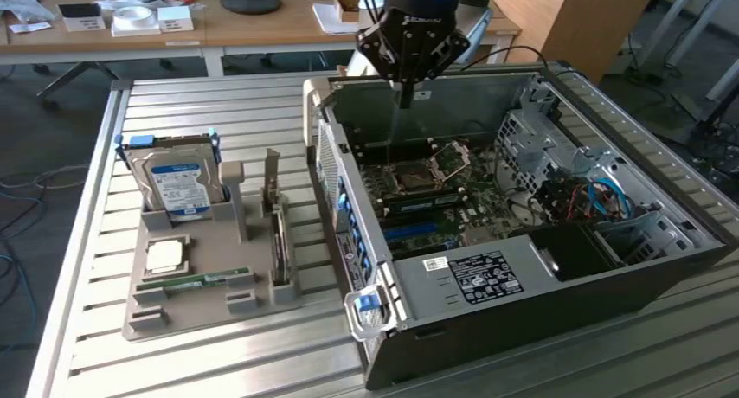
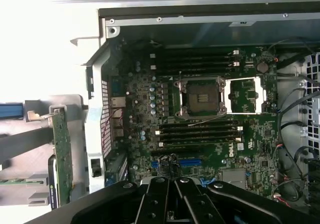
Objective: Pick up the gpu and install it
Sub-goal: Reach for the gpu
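Claw: the claw [image 1: 407,93] is clenched shut with nothing between its fingers. It hangs over the open computer case [image 1: 543,303], near the case's far wall.
Gpu: the gpu [image 1: 279,242] stands on its long edge in the grey holder tray [image 1: 173,316] on the slatted table [image 1: 208,112]. In the exterior view it is at about 8 o'clock from the claw, well apart from it, and just outside the case's side wall.
Neighbours: the hard drive [image 1: 176,183] stands upright at about 10 o'clock from the gpu. The RAM stick [image 1: 190,283] stands on its long edge at about 8 o'clock from it.
Motherboard: the motherboard [image 1: 427,199] lies bare inside the case, directly under the claw, with blue slots [image 1: 407,234] towards its near edge.
Step in hand: by my reading the pick-up is not yet done, as the card sits untouched in its holder.
Doing it well: the fingers would need to part before reaching the card. A grip across the thin board at its upper edge, near mid-length, should keep it from swinging. A straight lift out of the holder should avoid scraping the tray posts or snagging the metal end bracket.
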Robot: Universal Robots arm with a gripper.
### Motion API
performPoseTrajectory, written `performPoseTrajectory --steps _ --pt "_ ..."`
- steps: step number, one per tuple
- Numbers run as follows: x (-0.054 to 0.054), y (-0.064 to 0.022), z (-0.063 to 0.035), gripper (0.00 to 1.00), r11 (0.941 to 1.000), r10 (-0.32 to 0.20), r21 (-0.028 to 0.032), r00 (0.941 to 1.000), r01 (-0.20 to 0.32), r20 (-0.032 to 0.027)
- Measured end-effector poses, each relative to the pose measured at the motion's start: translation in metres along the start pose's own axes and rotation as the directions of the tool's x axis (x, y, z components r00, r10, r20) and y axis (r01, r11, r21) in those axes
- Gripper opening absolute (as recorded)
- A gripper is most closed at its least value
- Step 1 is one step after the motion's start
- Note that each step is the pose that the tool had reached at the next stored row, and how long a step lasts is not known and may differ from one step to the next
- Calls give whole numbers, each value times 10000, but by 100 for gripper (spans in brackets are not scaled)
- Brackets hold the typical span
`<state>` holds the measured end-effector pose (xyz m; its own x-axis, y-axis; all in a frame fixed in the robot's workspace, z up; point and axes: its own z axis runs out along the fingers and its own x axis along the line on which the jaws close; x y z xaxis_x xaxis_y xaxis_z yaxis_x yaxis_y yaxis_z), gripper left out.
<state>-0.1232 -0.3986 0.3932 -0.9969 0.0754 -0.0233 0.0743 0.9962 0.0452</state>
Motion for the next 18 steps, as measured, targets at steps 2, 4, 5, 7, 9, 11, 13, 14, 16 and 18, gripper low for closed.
performPoseTrajectory --steps 2,4,5,7,9,11,13,14,16,18 --pt "20 -2 -1 11 10000 -1 1 10000 1 -1" --pt "46 -4 -2 11 10000 -2 1 10000 2 -1" --pt "61 -5 -2 11 10000 -1 1 10000 1 0" --pt "89 -7 -3 11 10000 -1 1 10000 1 0" --pt "113 -9 -3 11 10000 -1 1 10000 1 -1" --pt "136 -11 -4 11 10000 -2 1 10000 2 0" --pt "152 -11 -4 11 10000 -1 0 10000 1 0" --pt "159 -12 -4 11 10000 -2 0 10000 2 -1" --pt "170 -13 -5 11 10000 -2 2 10000 2 -1" --pt "181 -14 -5 11 10000 -1 1 10000 1 0"
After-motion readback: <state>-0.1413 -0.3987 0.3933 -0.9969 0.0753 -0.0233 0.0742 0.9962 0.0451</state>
